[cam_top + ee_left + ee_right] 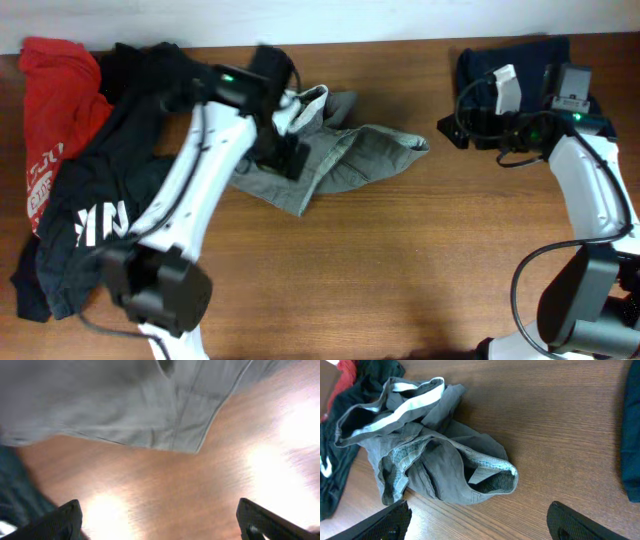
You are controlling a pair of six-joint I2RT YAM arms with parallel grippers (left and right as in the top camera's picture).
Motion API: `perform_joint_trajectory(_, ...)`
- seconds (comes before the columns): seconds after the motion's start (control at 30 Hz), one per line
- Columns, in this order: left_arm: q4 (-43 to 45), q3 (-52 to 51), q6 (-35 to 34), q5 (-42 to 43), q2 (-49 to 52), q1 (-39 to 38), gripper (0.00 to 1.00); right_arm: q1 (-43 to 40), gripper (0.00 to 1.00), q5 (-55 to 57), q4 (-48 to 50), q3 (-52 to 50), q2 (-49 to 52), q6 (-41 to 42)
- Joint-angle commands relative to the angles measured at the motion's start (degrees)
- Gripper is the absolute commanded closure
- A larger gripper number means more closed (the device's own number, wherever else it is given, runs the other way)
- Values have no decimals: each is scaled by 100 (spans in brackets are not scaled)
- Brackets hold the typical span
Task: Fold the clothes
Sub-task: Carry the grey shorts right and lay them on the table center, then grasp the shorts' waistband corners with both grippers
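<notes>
The grey-khaki shorts lie crumpled at the table's upper middle, with the pale-lined waistband bunched at the far side. My left gripper is open and empty, hovering at the shorts' left edge; its wrist view shows grey cloth just ahead of the spread fingers. My right gripper is open and empty to the right of the shorts, fingers wide over bare wood near one leg opening. The black white-printed tee and red tee lie at the left. The navy garment lies at the back right.
The wooden table stretches toward the front. The black tee and the navy garment's edge show at the sides of the right wrist view. A wall runs along the table's back edge.
</notes>
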Motion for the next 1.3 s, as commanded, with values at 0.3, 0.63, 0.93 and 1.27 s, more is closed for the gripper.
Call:
perform_joint_trajectory(0.3,2236,-2208,7,-603,59,-763,2,341,8,553,201,98,61,28)
perform_joint_trajectory(0.63,3136,-2734,-756,-1838,59,-767,17,341,8,553,267,98,205,90)
perform_joint_trajectory(0.93,3519,-3246,-756,-1648,63,-785,45,341,8,553,415,98,205,162)
perform_joint_trajectory(1.27,3510,-3414,-798,-1606,63,-785,99,337,12,1305,723,98,455,1058)
